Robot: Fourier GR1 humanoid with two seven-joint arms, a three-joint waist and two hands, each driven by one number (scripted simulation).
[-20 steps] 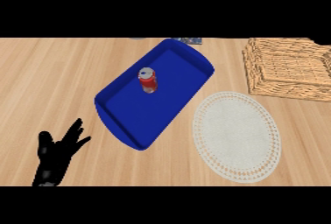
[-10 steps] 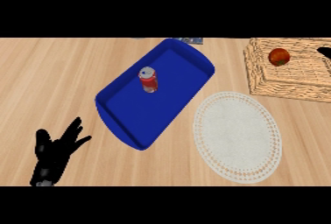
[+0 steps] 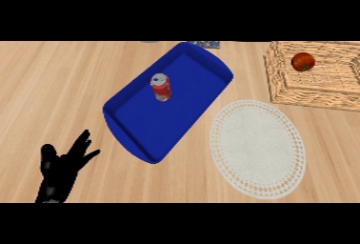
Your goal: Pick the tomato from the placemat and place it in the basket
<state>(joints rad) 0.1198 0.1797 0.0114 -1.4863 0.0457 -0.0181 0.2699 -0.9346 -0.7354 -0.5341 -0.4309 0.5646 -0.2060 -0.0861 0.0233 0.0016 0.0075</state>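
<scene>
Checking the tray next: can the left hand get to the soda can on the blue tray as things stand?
Probably yes. The left hand rests open at the lower left, with bare counter between it and the blue tray. The soda can stands alone mid-tray, nothing beside it.

**Tomato in basket, placemat bare**

Tomato [image 3: 303, 61]: round, red-orange, small green stem patch on lower right side. Sits inside the basket [image 3: 313, 97], toward its upper left part, near the basket's left wall. Appears whole and unobstructed.

Basket: light woven wicker, rectangular, open top, stepped inner walls; right side cut off by the view's edge. Lies up and to the right of the placemat, near it but apart.

Placemat [image 3: 258, 147]: white, oval, lace-like patterned border, flat on the wooden counter, nothing on it. Below and left of the basket.
</scene>
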